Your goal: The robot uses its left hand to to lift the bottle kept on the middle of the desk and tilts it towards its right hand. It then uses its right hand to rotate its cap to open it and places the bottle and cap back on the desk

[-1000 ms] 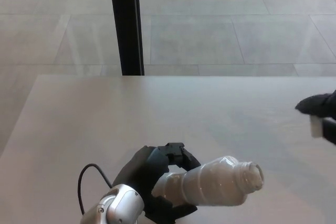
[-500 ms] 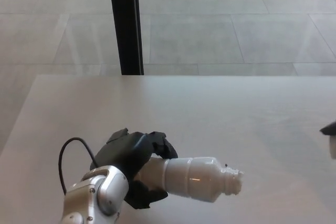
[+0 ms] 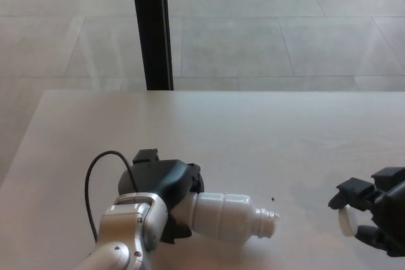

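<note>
Left hand point(image 3: 166, 189) has its fingers wrapped tight around the base of the clear plastic bottle point(image 3: 229, 217), tipped sideways near the counter's point(image 3: 266, 137) front edge, open neck pointing right. Right hand point(image 3: 374, 212) by the right edge pinches the white cap point(image 3: 345, 220) in its fingers.

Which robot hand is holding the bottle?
The left hand grips the capless bottle, tilted rightwards. The right hand holds only the small white cap.
</note>
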